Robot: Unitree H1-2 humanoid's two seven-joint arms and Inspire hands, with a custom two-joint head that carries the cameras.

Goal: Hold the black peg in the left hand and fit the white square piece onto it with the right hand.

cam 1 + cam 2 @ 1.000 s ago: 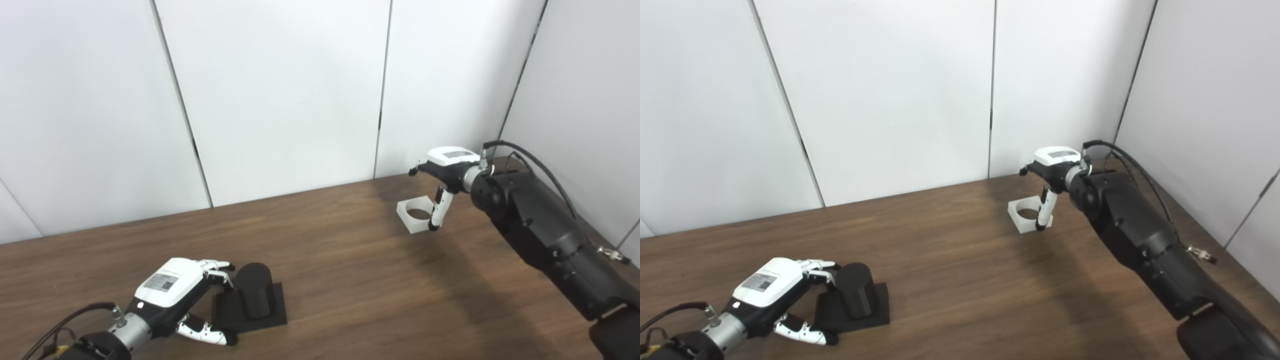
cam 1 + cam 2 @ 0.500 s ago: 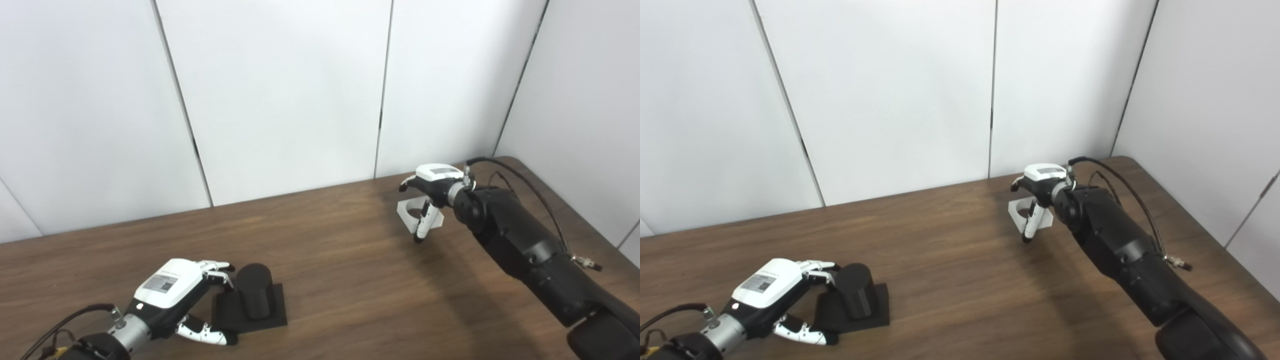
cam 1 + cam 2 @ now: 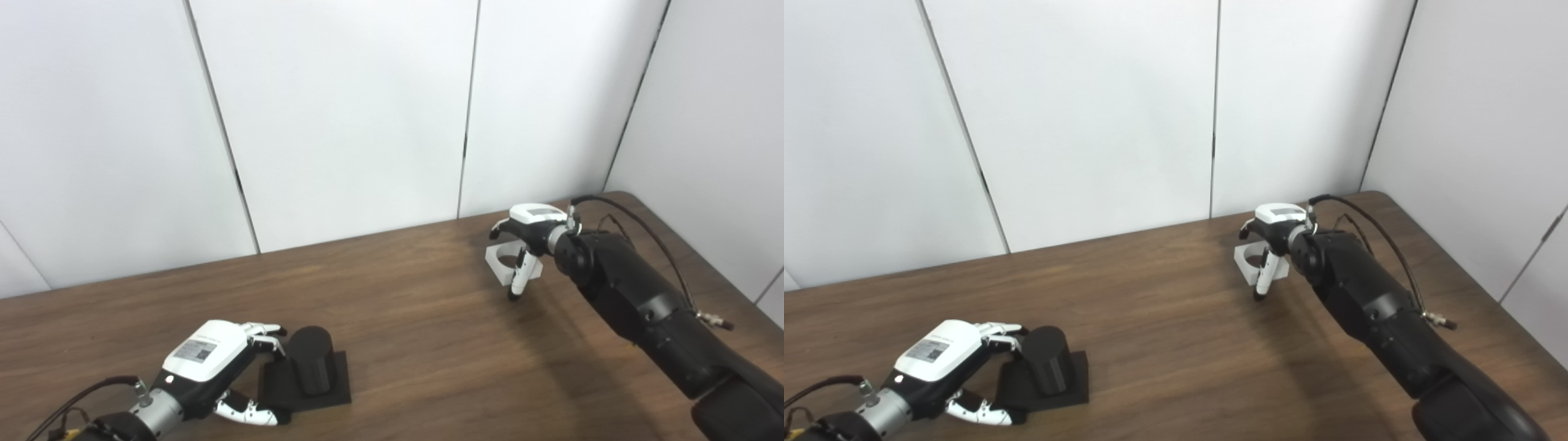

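Observation:
A black round peg (image 3: 311,358) stands upright on its black square base (image 3: 337,392) at the near left of the table. My left hand (image 3: 208,361) lies just left of it, open, with fingertips at the peg's upper side and the thumb by the base's left edge. A white square piece (image 3: 497,274) with a round hole lies on the table at the far right. My right hand (image 3: 533,220) hovers over it, open, with fingers curled past its far side and the thumb hanging down in front of its near corner. I cannot see a firm hold.
The brown wooden table (image 3: 429,343) spreads between the two hands. White wall panels (image 3: 343,110) close the back and right side. A cable (image 3: 637,220) loops along my right forearm. The table's right corner (image 3: 631,199) is close behind the right hand.
My right arm has dropped and the hand has come down and slightly left over the white piece. The piece has stayed put. My left hand has shifted only slightly.

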